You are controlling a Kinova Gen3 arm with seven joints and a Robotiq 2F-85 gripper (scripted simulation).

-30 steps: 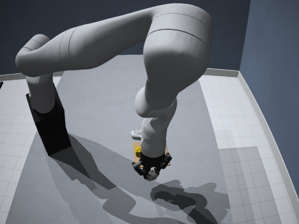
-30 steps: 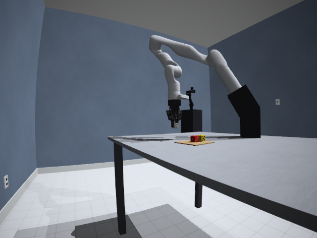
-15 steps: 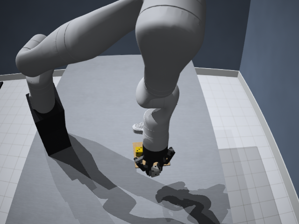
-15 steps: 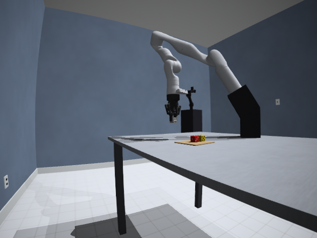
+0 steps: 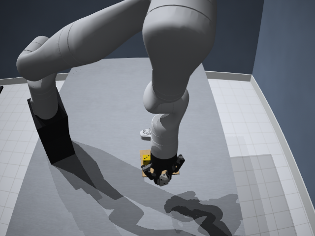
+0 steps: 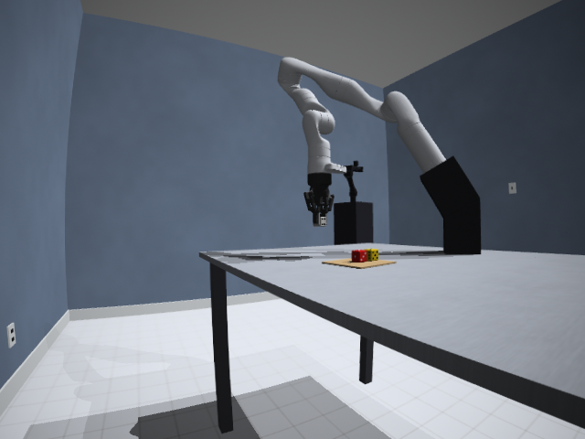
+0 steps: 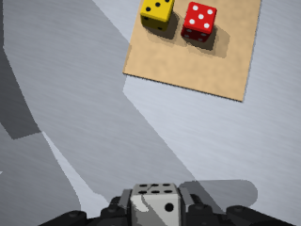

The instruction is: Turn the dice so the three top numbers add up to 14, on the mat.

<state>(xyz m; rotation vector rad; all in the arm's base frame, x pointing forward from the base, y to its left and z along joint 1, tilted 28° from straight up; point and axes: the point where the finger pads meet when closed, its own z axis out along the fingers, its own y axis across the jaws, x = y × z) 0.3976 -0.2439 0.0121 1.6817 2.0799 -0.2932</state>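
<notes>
My gripper (image 5: pixel 162 179) (image 6: pixel 319 219) (image 7: pixel 155 201) is shut on the white die (image 5: pixel 163 181) (image 6: pixel 323 220) (image 7: pixel 150 216) and holds it well above the table, off the mat's near side. In the wrist view its far face shows six pips; the face towards the camera shows one pip, part cut off. The tan mat (image 5: pixel 144 151) (image 6: pixel 336 262) (image 7: pixel 212 71) lies flat. On it sit the yellow die (image 5: pixel 146 157) (image 6: pixel 373 253) (image 7: pixel 156 13), with three pips in a diagonal on top, and the red die (image 6: pixel 357 256) (image 7: pixel 200 18), with five on top. The arm hides the red die in the top view.
The two dice stand close together, with a small gap between them in the wrist view. The grey table (image 5: pixel 109 122) (image 6: pixel 472 293) surrounds the mat. The arm's black base (image 5: pixel 58 142) (image 6: pixel 461 217) stands at the table's side. Arm shadows cross the table.
</notes>
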